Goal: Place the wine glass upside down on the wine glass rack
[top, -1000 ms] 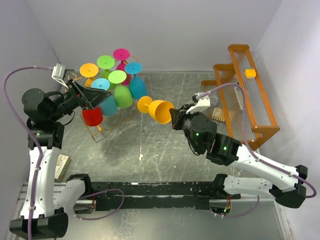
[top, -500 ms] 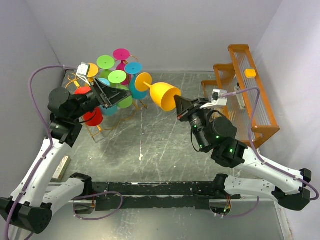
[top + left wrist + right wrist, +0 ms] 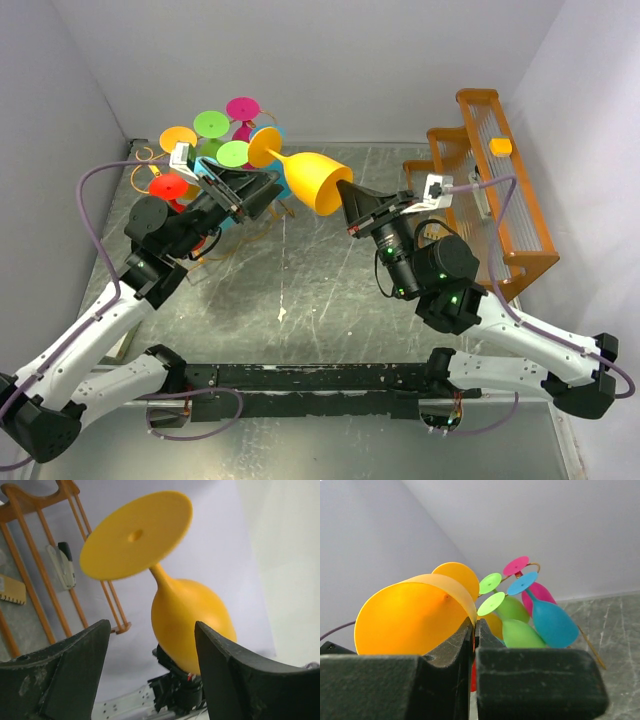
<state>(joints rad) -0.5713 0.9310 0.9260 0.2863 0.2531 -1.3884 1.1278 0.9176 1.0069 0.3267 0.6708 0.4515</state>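
**mika:** ok so where's the wine glass (image 3: 315, 180) right now? Is it on the wine glass rack (image 3: 150, 155) or not?

**dov:** Not hanging on it, as far as I can see. It's up in the air just to the right of the rack, tipped on its side. The round foot points at the rack and the open mouth points away from it. From above, the foot overlaps the top of the rack by the blue glass (image 3: 272, 172), but I honestly can't tell if it touches the wire.

**mika:** who's got it?

**dov:** The right gripper (image 3: 350, 200). Its fingers are pinched nearly together on the rim, with the thin wall of the cup squeezed between them. The wrist view shows that really clearly.

**mika:** and the left one?

**dov:** The left gripper (image 3: 262, 190) sits at the rack's front right side, fingers spread wide, holding nothing. In its own camera the orange cup and stem show up between the two fingers, but clear of both.

**mika:** anything else on the rack?

**dov:** Yeah, a bunch of glasses hang upside down on it: green, pink, blue, red and another orange one. Well off to the right of the rack there's a wooden rack (image 3: 500, 190) too.
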